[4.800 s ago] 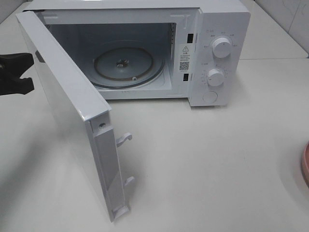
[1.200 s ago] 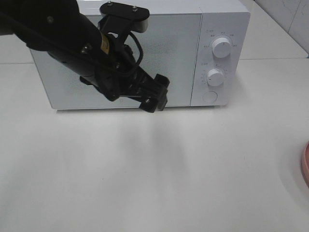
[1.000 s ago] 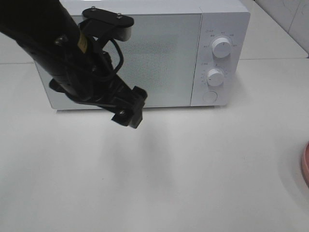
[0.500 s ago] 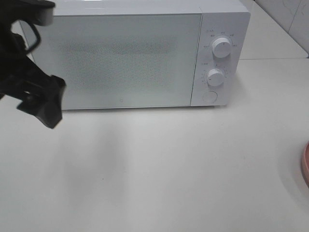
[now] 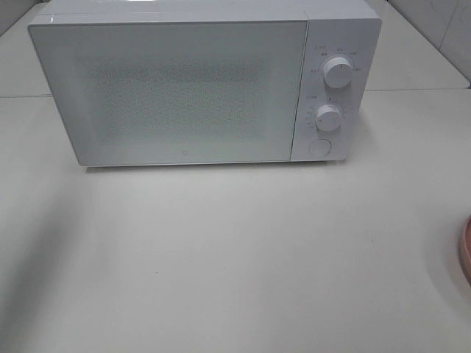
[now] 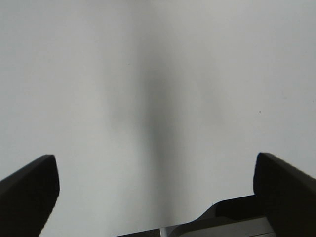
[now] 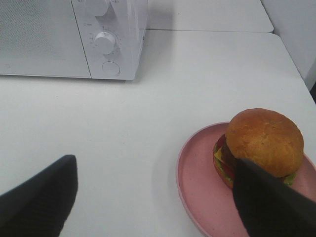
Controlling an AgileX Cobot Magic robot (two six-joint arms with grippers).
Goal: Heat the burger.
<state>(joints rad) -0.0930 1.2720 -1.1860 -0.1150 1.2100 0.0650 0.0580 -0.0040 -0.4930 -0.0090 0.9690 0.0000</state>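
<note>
The burger (image 7: 264, 143), with a golden-brown bun, cheese, tomato and lettuce, sits on a round pink plate (image 7: 197, 197) in the right wrist view. My right gripper (image 7: 153, 197) is open just short of the plate; one fingertip (image 7: 271, 202) overlaps the burger's near side in the picture, and nothing is between the fingers. My left gripper (image 6: 155, 187) is wide open over bare white table, holding nothing. The white microwave (image 5: 206, 81) stands at the back with its door shut. Neither arm shows in the high view.
The microwave has two knobs (image 5: 337, 72) and a round button (image 5: 319, 147) on its right panel. Only the pink plate's rim (image 5: 466, 250) shows at the high view's right edge. A white wall rises at the far right.
The microwave door, open earlier, is now shut. The left arm that stood in front of the door has drawn back to the left and out of the high view.
</note>
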